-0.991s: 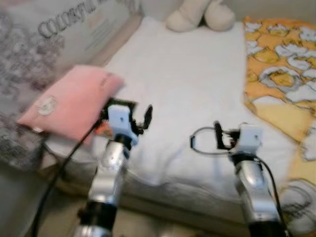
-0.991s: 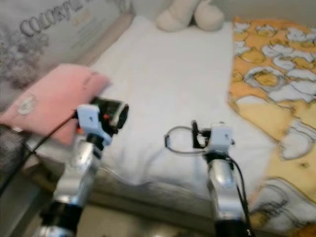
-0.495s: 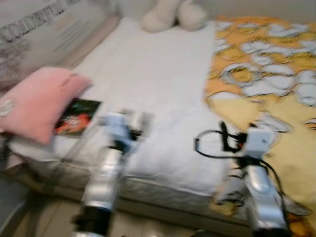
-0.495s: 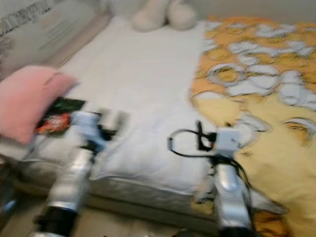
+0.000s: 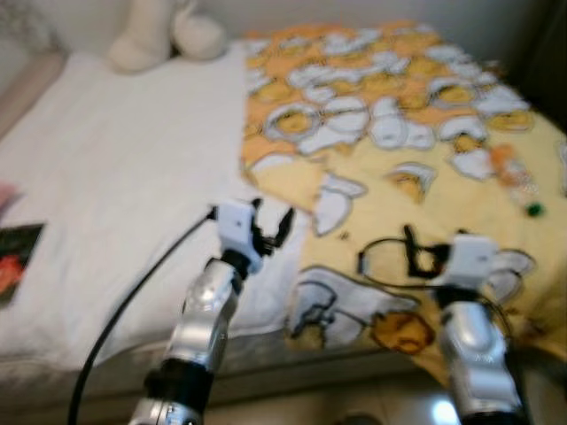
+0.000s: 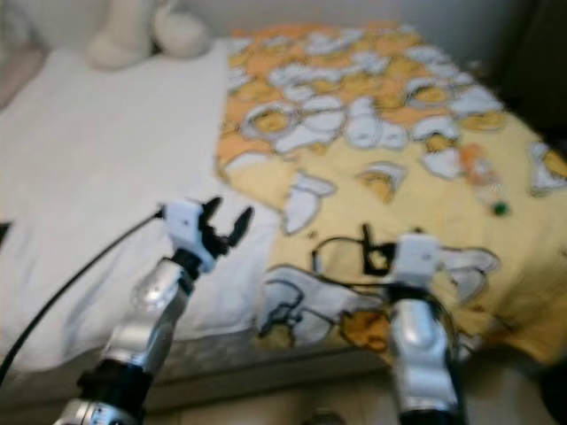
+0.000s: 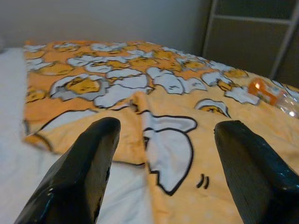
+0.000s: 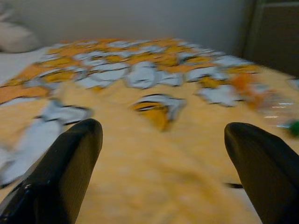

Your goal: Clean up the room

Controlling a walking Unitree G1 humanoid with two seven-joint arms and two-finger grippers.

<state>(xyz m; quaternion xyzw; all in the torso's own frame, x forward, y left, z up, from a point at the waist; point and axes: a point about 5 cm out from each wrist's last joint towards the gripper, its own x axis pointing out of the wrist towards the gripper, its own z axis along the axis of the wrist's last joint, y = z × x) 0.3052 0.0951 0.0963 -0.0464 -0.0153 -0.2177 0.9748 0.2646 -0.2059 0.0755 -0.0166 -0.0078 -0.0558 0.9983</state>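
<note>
Since the earlier frames the camera has swung right, so the yellow blanket (image 5: 399, 168) is now seen across the centre. Both grippers are held above the bed edge, left gripper (image 5: 270, 226) and right gripper (image 8: 163, 154) spread wide, nothing gripped. A plastic bottle (image 6: 483, 181) lies at right; a plush toy (image 5: 164, 35) upper left.

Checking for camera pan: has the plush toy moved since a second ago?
No. The plush toy still lies on the white sheet just left of the yellow blanket's far corner; the camera turned.
</note>
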